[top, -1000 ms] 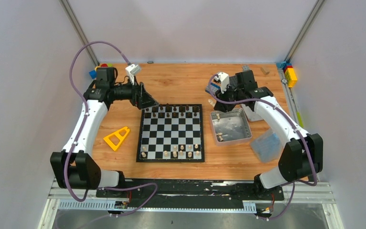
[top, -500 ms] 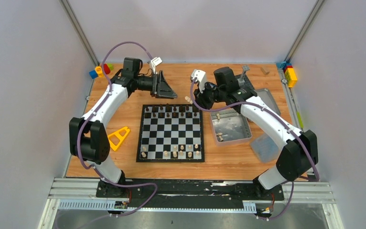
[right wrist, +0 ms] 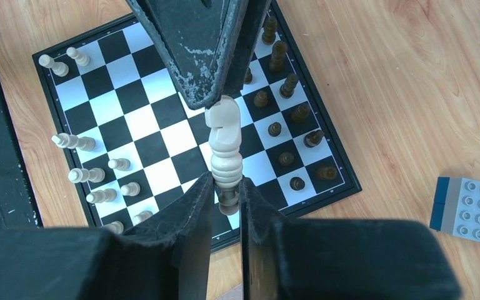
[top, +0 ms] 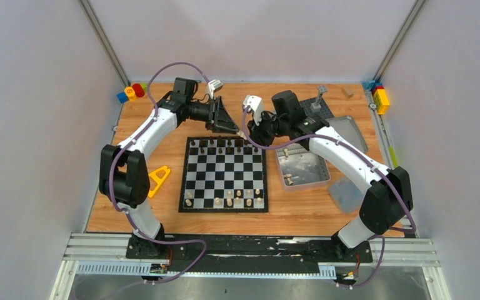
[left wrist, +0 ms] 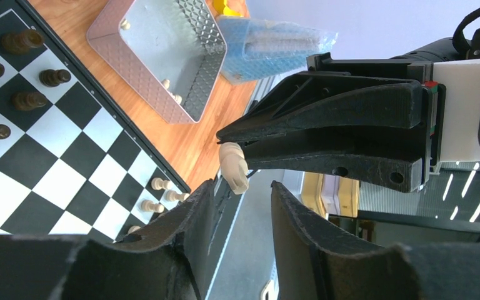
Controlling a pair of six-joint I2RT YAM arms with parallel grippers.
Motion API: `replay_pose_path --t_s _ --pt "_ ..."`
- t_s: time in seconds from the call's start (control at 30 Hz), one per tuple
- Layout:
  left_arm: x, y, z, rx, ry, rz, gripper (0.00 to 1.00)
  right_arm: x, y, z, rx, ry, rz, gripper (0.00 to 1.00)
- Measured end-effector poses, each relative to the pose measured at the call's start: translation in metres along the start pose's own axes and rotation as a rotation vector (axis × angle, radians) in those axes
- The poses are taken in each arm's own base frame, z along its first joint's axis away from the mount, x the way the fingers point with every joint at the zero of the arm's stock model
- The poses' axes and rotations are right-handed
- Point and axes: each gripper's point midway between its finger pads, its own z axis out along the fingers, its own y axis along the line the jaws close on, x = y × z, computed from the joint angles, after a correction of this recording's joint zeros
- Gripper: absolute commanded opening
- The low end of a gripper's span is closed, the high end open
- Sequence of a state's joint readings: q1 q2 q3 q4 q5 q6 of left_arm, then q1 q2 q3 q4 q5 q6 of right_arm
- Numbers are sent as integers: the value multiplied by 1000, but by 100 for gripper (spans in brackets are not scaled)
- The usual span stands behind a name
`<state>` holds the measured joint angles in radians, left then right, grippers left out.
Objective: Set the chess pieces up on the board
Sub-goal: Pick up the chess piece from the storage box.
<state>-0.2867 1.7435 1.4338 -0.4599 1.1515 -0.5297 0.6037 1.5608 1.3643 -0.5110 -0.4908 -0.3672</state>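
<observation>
Above the far edge of the board (top: 224, 175), both arms bent inward and meeting tip to tip. On the left arm (top: 144, 128): up from the near base, folded sharply at the elbow by the left side of the counter (top: 162, 215), then stretched away and to the right, wrist pointing right. On the right arm (top: 344, 153): a long arc from the near-right base over the tin (top: 306, 164), wrist pointing left. In the right end effector (right wrist: 226, 180), closed tight: a pale piece (right wrist: 224, 140), pinched by its base, head sticking out past the fingertips, held in the air clear of the squares. Facing it, the left end effector (left wrist: 244, 185), parted roughly halfway, with a plain gap in its own view and the head of that piece right at its mouth, beside one fingertip; clamped on nothing, and whether touching the piece, impossible to tell. On the board below: dark pieces (right wrist: 275, 129) along the two far rows, pale pieces (top: 248, 202) along the near rows. In the tin, just right of the board: a few more pale ones.
</observation>
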Motion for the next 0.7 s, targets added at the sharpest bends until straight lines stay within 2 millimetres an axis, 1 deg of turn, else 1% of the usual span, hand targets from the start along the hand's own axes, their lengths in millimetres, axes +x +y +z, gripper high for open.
replay_pose_path --t_s 0.27,0.43,0.7 --pt "1 0 7 8 10 -7 43 0 0 1 5 3 -1 0" --pt "2 2 13 13 22 -20 40 0 2 1 3 4 -4 0" --pt "0 2 15 18 19 -20 28 0 1 1 9 6 -4 0"
